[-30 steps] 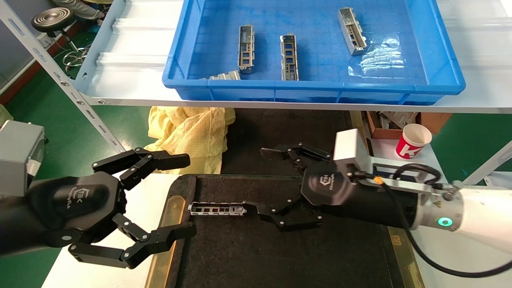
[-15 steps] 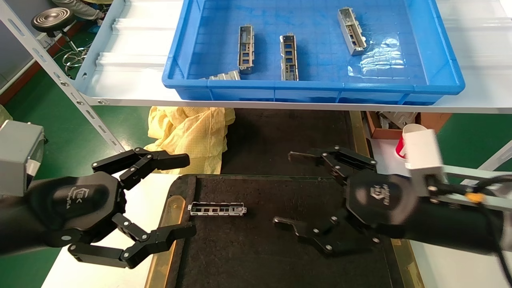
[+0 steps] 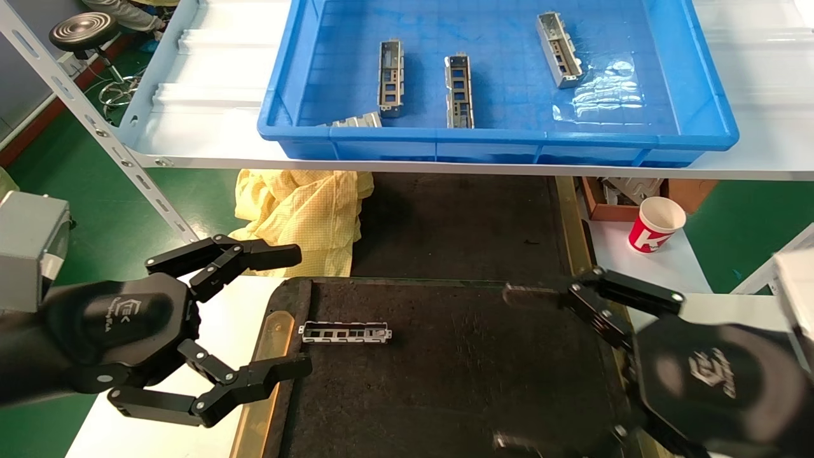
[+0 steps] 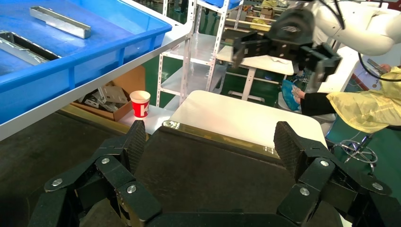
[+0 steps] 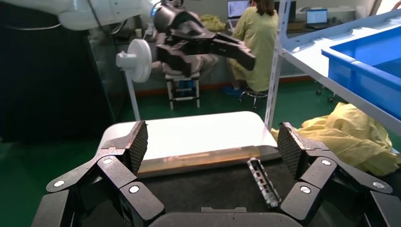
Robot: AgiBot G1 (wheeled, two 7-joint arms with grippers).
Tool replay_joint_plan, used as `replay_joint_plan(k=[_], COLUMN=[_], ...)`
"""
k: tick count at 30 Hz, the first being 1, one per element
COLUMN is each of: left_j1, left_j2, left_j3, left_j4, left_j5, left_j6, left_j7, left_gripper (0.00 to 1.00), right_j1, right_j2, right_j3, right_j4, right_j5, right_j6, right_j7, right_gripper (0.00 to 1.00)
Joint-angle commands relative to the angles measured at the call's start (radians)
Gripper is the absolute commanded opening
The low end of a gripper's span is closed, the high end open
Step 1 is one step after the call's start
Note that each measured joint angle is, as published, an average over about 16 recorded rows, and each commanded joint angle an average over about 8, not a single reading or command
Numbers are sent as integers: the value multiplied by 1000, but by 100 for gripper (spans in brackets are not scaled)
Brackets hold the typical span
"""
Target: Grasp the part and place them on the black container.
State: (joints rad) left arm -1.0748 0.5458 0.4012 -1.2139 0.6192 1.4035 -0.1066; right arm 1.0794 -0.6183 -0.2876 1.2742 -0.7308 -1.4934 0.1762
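Observation:
A silver-grey part (image 3: 345, 333) with rectangular cutouts lies flat on the black container (image 3: 445, 362), near its left brass strip. It also shows in the right wrist view (image 5: 264, 182). My right gripper (image 3: 509, 367) is open and empty at the container's right edge, well to the right of the part. My left gripper (image 3: 294, 310) is open and empty, parked over the container's left edge close to the part. Several like parts (image 3: 459, 90) lie in the blue crate (image 3: 496, 140) on the shelf.
A yellow cloth (image 3: 299, 213) lies behind the container at the left. A red paper cup (image 3: 656, 224) and a cardboard box (image 3: 626, 194) stand at the right under the shelf. A slanted shelf strut (image 3: 95, 127) runs along the left.
My right gripper has drawn back from the part, to the right and toward me, open all the while. The part stays where it lay. The left arm has not moved.

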Motion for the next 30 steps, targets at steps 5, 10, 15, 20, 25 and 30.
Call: replay_joint_plan(k=[5,10,15,20,25,30], left_j1=[0,0,0,0,0,0], left_j2=[0,0,0,0,0,0], left_j3=[0,0,0,0,0,0], left_j4=[0,0,0,0,0,0], left_j5=[0,0,0,0,0,0], left_j6=[0,0,0,0,0,0], left_j7=[0,0,0,0,0,0], left_gripper=[100,100,100,100,100,100], right_j1=[-21,-16,-12,-9,-8,-6], right_j2=[28,22,16,13,10,9], right_j3=[34,26,19,15,12,10], right_j4=[41,31,23,18,15,12], right_j5=[1,1,1,1,1,1], right_j6=[-13,-10,-7,-5,-4,-3], right_j7=[23,19,16,14,12,12], right_gripper=[100,100,100,100,100,100])
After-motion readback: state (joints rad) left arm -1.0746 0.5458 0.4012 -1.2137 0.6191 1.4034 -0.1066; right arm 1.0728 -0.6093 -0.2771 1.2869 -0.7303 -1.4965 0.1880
